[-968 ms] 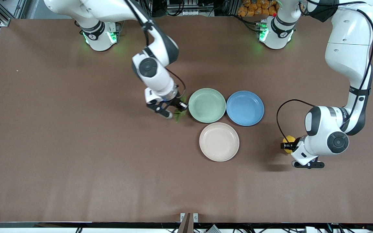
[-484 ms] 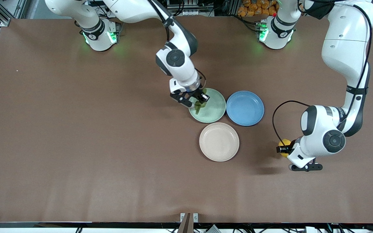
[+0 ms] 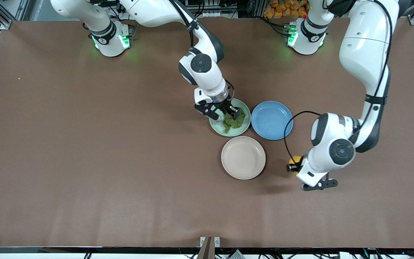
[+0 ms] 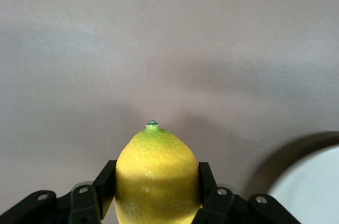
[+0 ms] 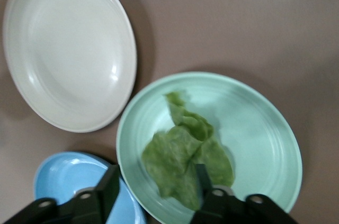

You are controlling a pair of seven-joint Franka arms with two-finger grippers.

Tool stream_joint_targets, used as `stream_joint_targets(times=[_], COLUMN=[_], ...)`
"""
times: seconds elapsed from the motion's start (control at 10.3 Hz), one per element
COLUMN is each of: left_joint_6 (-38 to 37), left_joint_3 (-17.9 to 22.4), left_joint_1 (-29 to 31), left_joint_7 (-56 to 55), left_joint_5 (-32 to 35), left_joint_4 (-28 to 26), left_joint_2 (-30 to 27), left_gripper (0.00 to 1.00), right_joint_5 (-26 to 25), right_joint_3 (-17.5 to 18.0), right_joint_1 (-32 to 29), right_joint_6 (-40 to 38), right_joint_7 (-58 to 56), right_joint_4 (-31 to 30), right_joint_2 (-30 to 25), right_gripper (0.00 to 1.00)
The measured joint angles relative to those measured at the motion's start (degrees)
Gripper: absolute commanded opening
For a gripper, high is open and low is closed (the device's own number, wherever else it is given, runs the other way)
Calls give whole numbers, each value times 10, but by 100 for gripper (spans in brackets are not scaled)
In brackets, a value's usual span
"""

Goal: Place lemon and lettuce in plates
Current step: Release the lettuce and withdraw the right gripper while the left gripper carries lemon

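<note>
Front view: right gripper (image 3: 225,115) sits over the mint green plate (image 3: 217,128), jaws spread. The lettuce (image 3: 234,121) lies in that plate, at about 4 o'clock from the gripper and free of it. Left gripper (image 3: 294,166) is up over bare surface (image 3: 84,162), clenched on the lemon (image 3: 294,159). The beige plate (image 3: 243,157) lies at 9 o'clock from the lemon, well apart. The blue plate (image 3: 272,120) touches the mint green plate.

Left wrist view: the lemon (image 4: 156,176) is clamped between both fingers (image 4: 206,181), green tip at 12 o'clock. A pale plate rim (image 4: 312,192) shows near it.

Right wrist view: the fingers (image 5: 108,189) stand apart. The lettuce (image 5: 185,155) rests in the mint green plate (image 5: 265,139), with one finger overlapping its edge.
</note>
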Motion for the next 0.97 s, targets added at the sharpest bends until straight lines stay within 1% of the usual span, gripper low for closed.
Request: stream_joint_targets(times=[0.1, 0.19, 0.29, 0.39, 0.48, 0.58, 0.68, 0.77, 0.97], left_joint_6=[0, 1, 1, 2, 6, 12, 16, 18, 19], left_joint_3=[0, -1, -1, -1, 0, 0, 0, 1, 1], left_joint_1=[-18, -38, -60, -83, -104, -121, -132, -139, -144], left_joint_7=[-35, -72, -108, -141, -169, -192, -209, -222, -227], left_joint_5=[0, 0, 0, 0, 0, 0, 0, 0, 9], left_joint_4=[0, 1, 1, 1, 0, 0, -1, -1, -3], left_joint_2=[0, 0, 0, 0, 0, 2, 4, 6, 9], left_gripper=[0, 0, 0, 0, 0, 6, 69, 100, 100], right_joint_5=[-19, -33, -36, -37, -39, -41, -43, -45, -79], right_joint_3=[-4, -4, 2, 22, 55, 80, 88, 91, 91], right_joint_1=[-12, -34, -66, -118, -183, -242, -284, -322, -399], right_joint_6=[-25, -80, -152, -228, -294, -353, -401, -443, -528], right_joint_7=[-6, -32, -83, -145, -206, -263, -320, -380, -514], right_joint_4=[4, 10, 15, 16, 15, 13, 12, 11, 8], right_joint_2=[-16, -45, -85, -136, -188, -233, -269, -300, -349], right_gripper=[100, 100, 100, 100, 100, 100, 100, 100, 100])
